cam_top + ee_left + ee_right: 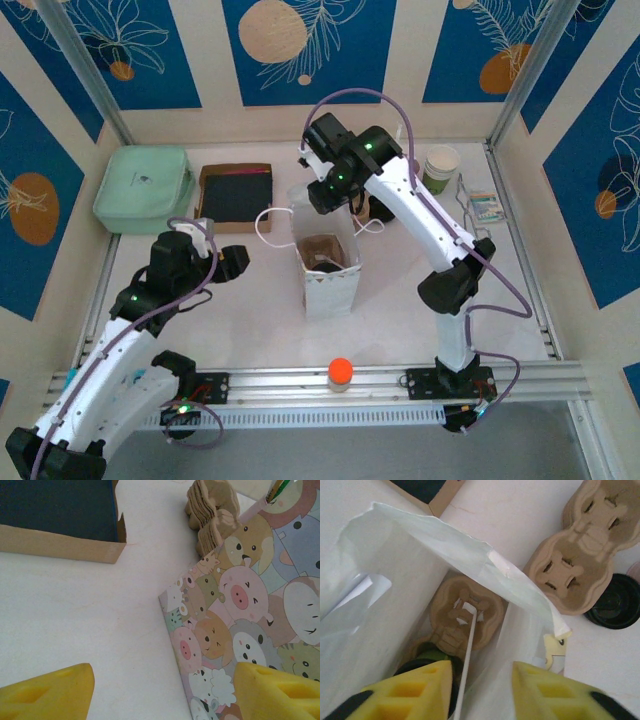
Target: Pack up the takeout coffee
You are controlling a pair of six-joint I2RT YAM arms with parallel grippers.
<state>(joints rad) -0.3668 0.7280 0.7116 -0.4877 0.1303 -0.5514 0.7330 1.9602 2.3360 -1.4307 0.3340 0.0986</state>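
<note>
Hovering above bag (415,535), right pincer (481,682) is part-spread, empty; coffee (422,662) sits deep inside at the carrier (465,610). Left pincer (162,690) wide, empty. Likely light, crushable paper, lid pops: grip mid-wall, gently.

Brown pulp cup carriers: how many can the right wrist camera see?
2: one brown pulp cup carrier inside the white paper bag, another carrier on the table beside it, perhaps topping a stack hiding more.

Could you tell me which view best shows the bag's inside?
The right wrist view: it looks down into the bag at a cup carrier. The top view shows it small; the left wrist view, its printed outside.
</note>
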